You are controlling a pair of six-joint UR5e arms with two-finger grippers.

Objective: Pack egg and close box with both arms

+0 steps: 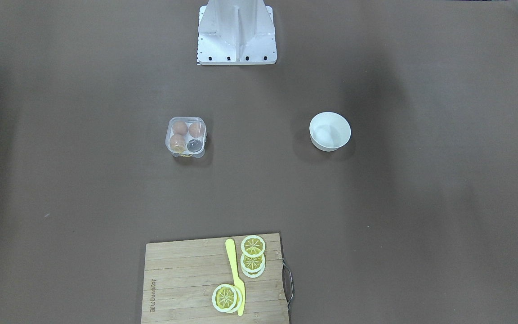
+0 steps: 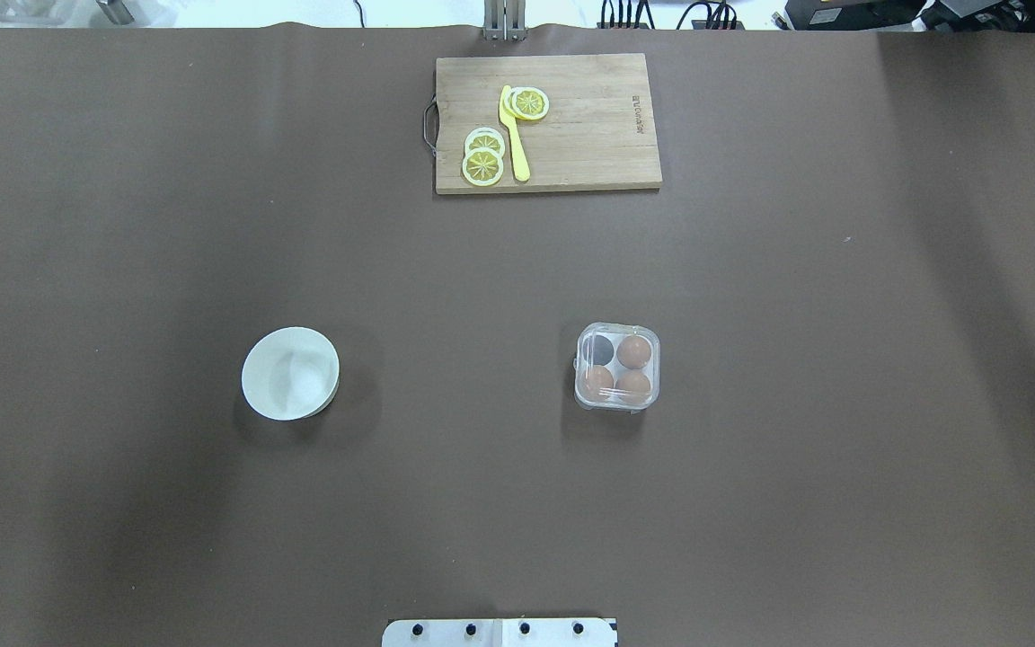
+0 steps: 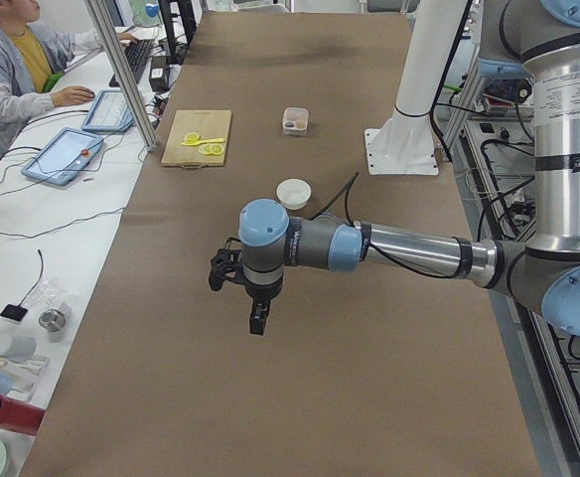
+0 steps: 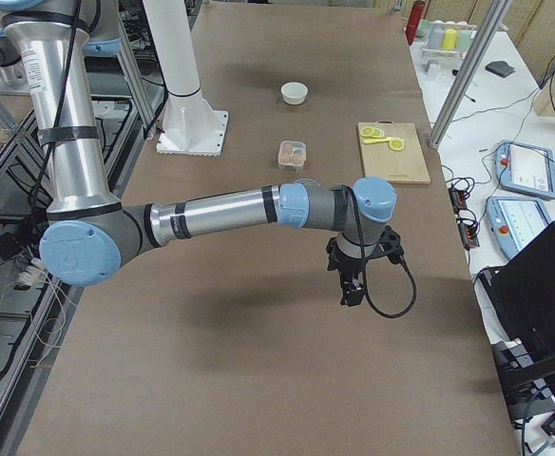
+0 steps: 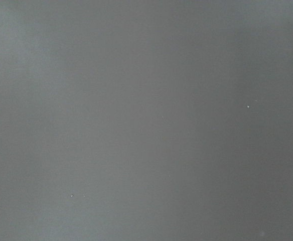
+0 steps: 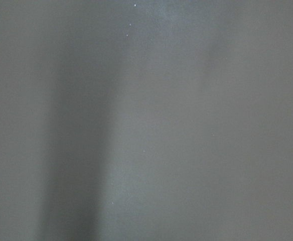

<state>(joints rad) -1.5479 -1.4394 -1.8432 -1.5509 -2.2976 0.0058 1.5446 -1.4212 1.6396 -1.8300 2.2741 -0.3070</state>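
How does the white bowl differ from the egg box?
The bowl is round, opaque white and empty; the box is square, clear and holds three eggs. The bowl sits on the robot's left, the box on its right. Both stand on the table.

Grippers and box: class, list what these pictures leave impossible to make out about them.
Left gripper: shows only in the exterior left view, small; open or shut unclear.
Right gripper: only in the exterior right view; likewise unclear.
Box: whether its lid is latched, too small in every view.
Both wrist views: bare table only.
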